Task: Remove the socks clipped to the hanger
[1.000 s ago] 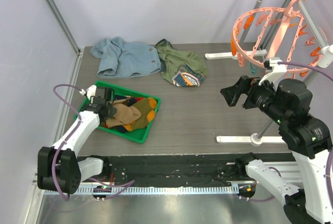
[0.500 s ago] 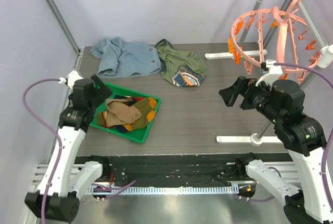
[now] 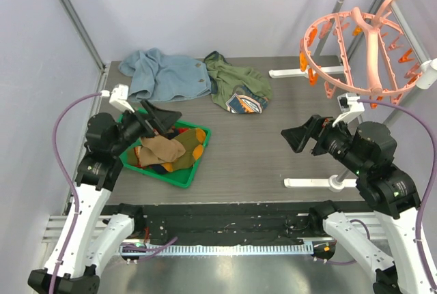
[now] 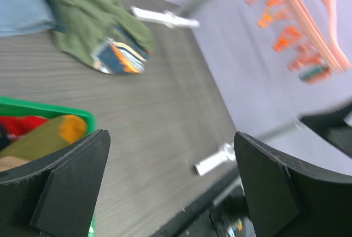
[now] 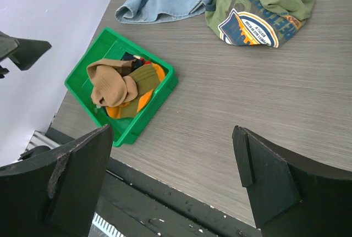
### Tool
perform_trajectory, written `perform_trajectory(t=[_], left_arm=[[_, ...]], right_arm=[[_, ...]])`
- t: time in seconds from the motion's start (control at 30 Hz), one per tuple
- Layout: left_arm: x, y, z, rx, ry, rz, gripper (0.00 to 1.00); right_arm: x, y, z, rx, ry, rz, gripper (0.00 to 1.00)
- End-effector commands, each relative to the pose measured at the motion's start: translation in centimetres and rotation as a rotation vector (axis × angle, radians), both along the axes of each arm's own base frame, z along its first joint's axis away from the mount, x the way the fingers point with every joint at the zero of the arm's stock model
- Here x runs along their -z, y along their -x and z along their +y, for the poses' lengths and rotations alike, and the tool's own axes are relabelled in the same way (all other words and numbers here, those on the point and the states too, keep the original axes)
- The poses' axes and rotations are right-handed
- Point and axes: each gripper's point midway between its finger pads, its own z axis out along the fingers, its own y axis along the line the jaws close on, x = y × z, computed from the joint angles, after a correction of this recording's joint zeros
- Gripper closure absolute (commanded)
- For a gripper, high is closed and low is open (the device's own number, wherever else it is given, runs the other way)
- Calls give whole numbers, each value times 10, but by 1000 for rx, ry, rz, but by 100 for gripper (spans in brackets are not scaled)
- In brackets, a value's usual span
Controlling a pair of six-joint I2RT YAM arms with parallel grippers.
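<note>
L gripper (image 3: 167, 120) lifted off green tray (image 3: 164, 178) w/ socks (image 3: 167, 149), swung twd 3 o'clock, jaws spread, empty. R gripper (image 3: 295, 140) eased twd 8 o'clock off hanger (image 3: 372, 35), jaws spread too.

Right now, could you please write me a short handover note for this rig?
Grippers: the left gripper is open and empty, raised by the green tray. The right gripper is open and empty over the table, apart from the hanger.
The socks are piled in the tray.
Done: no sock shows on the hanger.
Left: check its partly hidden far clips.
</note>
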Motion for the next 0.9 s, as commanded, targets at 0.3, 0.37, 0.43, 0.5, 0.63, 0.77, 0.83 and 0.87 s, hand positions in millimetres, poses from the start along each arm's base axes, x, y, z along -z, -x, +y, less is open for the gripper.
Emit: perform_trajectory(t=[0.3, 0.37, 0.43, 0.5, 0.63, 0.77, 0.83, 0.87], left_arm=[[-25, 60, -77, 330, 33, -202, 0], [-24, 61, -82, 348, 27, -204, 0], [-25, 62, -85, 359, 25, -208, 0], [-28, 64, -88, 371, 28, -217, 0], [-30, 65, -88, 369, 30, -227, 0], [-31, 64, -86, 358, 28, -234, 0], [-33, 64, -85, 356, 27, -242, 0], [-33, 64, -85, 356, 26, -244, 0]], right_arm=[[-40, 11, 8, -45, -124, -155, 0], [-42, 12, 9, -48, -134, -154, 0], [-42, 12, 9, -49, -139, -153, 0], [-43, 13, 9, -49, -141, -158, 0], [-42, 12, 8, -43, -140, -158, 0], [-43, 11, 8, -44, -139, -160, 0], [-43, 11, 8, -42, -138, -162, 0], [-43, 11, 8, -43, -135, -164, 1]])
